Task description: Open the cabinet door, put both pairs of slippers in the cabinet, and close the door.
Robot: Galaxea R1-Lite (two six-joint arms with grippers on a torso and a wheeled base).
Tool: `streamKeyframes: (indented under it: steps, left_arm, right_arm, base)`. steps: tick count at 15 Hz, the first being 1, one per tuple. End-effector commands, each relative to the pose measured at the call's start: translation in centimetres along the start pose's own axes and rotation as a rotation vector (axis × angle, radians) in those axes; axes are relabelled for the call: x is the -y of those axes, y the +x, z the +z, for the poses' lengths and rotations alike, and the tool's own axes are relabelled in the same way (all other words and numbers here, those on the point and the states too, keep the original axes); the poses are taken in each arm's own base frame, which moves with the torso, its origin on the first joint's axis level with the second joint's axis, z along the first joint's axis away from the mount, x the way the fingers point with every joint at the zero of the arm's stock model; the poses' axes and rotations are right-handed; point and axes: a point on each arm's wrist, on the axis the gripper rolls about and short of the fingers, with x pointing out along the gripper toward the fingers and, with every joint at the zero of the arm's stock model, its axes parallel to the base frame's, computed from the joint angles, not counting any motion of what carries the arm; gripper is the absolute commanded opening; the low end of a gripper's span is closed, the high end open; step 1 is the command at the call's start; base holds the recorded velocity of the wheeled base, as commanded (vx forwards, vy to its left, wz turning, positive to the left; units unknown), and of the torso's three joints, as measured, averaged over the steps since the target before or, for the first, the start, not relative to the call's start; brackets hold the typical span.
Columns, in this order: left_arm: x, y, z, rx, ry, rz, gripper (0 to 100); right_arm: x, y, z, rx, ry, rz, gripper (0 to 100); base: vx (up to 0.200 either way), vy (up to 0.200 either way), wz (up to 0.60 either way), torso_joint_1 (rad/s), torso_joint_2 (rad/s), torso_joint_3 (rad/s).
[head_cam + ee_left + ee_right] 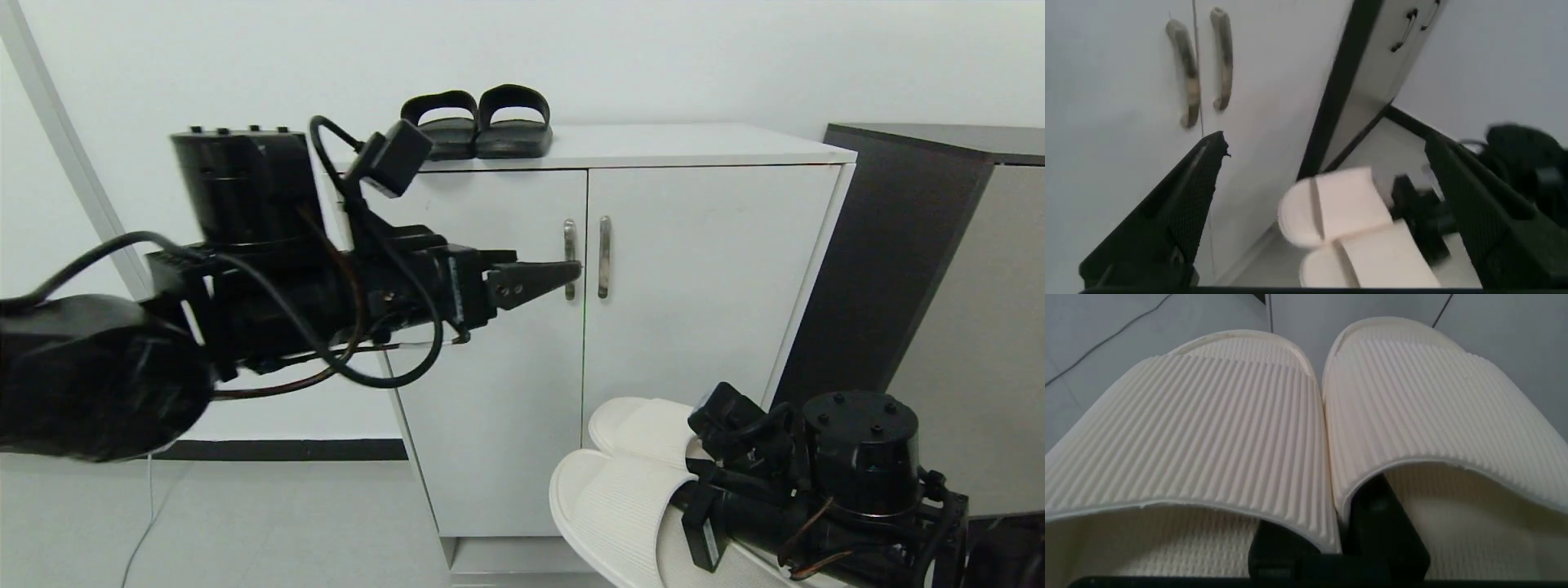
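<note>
- the white cabinet [694, 327] stands with both doors closed; the two upright handles [603, 257] sit side by side at the middle seam.
- the black slippers [478, 122] lie as a pair on the cabinet's top, near its left end.
- the left gripper [563, 273] is held out level at handle height; its fingers [1176, 212] are spread wide, and the handles lie just ahead of them, not between them.
- the right gripper [1333, 543] is low, in front of the right door's lower part; its fingers [1380, 527] reach under the straps and pinch the two inner edges together.
- the white slippers [629, 490] are carried side by side in that grip, toes toward the cabinet, off the floor [286, 523].
- a dark cabinet [882, 269] stands just right of the white one.
</note>
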Motion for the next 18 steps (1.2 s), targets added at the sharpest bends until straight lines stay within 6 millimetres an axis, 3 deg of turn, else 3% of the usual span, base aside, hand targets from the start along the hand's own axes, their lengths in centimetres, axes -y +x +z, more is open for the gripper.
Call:
streamKeyframes:
  steps: [1,6,10,14,18]
  left_arm:
    - [-1.4,5.5,-1.2,-0.042,-0.078,-0.090,100]
    - [-2.7,9.2,-1.0,-0.034,-0.157,-0.156,100]
    - [-2.9,10.1,-1.5,-0.029,-0.161,-0.108,100]
    - [-3.2,12.2,-1.2,-0.013,-0.162,0.007,100]
    - [-4.1,12.8,-1.2,-0.018,-0.165,0.050,100]
  right_arm:
    - [0.0,0.1,0.0,0.000,0.001,0.001,0]
    - [0.1,0.1,0.0,0.001,0.005,-0.003,0]
    - [0.1,0.1,0.0,-0.002,0.005,-0.002,0]
    - [0.1,0.1,-0.1,-0.003,0.006,-0.002,0]
    - [0.1,0.1,-0.1,-0.006,0.006,-0.002,0]
  base:
    - [0.000,0.000,0.00,0.000,0.00,0.000]
    - [0.000,0.000,0.00,0.000,0.00,0.000]
    - [0.000,0.000,0.00,0.000,0.00,0.000]
    - [0.000,0.000,0.00,0.000,0.00,0.000]
    - [0.000,0.000,0.00,0.000,0.00,0.000]
